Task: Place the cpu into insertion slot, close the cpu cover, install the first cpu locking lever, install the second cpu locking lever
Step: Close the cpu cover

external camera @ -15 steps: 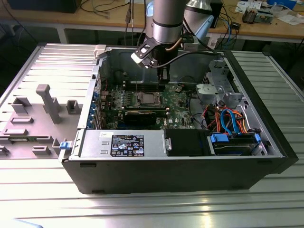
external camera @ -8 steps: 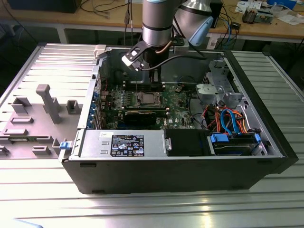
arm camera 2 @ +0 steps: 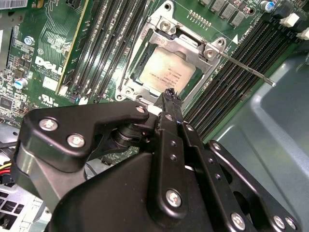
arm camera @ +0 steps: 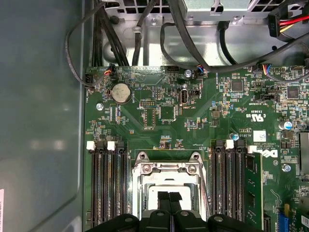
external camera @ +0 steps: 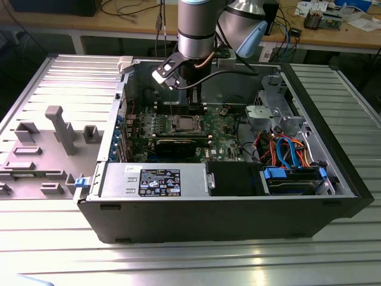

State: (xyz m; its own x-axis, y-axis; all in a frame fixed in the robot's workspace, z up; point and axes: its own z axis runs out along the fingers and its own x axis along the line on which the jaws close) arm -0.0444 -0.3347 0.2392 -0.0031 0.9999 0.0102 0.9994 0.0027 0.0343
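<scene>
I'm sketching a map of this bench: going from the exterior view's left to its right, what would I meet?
From the left: grey upright post → blue clip → cpu → blue drive tray.

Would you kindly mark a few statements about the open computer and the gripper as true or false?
1. The cpu sits in the insertion slot. True.
2. The cpu cover stands upright, swung open. False: it lies flat, framing the cpu.
3. The gripper is carrying the long black graphics card. False: its fingers are together at the slot's edge, with no card between them.
4. Long memory slots run on both sides of the insertion slot. True.
5. A thin metal lever sticks out from the slot's corner across the memory slots. True.
</scene>
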